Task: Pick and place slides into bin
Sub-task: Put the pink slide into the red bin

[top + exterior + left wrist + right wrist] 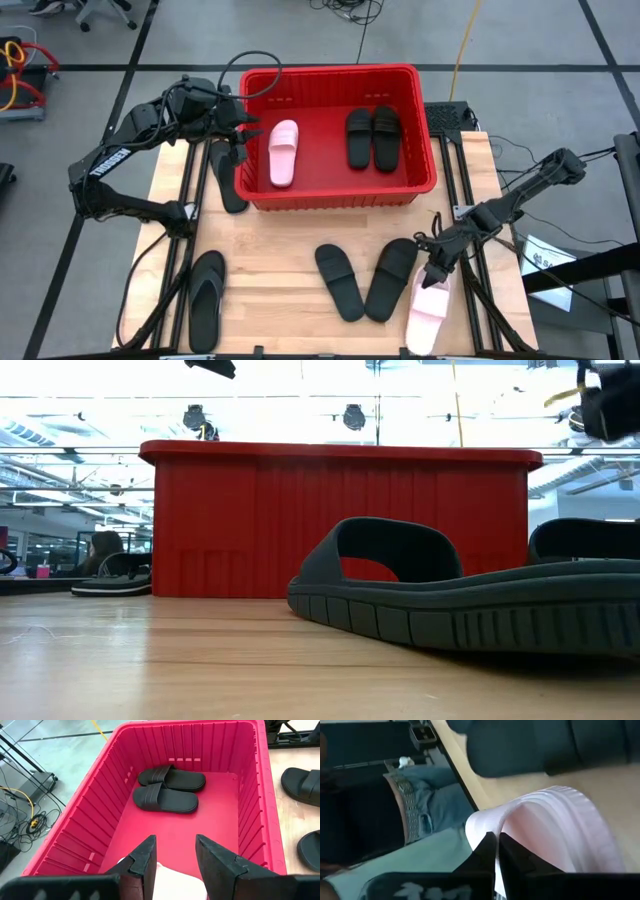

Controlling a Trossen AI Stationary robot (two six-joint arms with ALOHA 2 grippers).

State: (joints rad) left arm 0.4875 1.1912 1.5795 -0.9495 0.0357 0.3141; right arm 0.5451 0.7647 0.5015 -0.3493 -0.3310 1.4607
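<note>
The red bin (pixel 340 195) stands at the table's far middle with a pale pink slide (pixel 284 152) and two black slides (pixel 372 137) lying flat on its floor. My left gripper (pixel 175 865) hangs open over the bin's left end, above that pink slide (pixel 172 877). At the near right, my right gripper (pixel 436 272) is shut on a second pale pink slide (pixel 428 318). Two black slides (pixel 365 282) lie soles down near the middle. A black slide (pixel 228 180) lies beside the bin's left wall. A black flip-flop (pixel 205 298) lies at the near left. My right gripper pinches the edge of the pale pink slide's wide strap (pixel 487 822) between its two shut fingers (pixel 512 857). The fingers slant down at it from the table's far right. Whether the slide's near end (pixel 420 345) still lies on the table, I cannot tell.
The pale pink slide reaches to the table's near right edge, close beside a black slide (pixel 392 278). A person in jeans (pixel 425 815) stands just past that edge. Bare wood (pixel 280 235) lies between the bin and the near slides.
</note>
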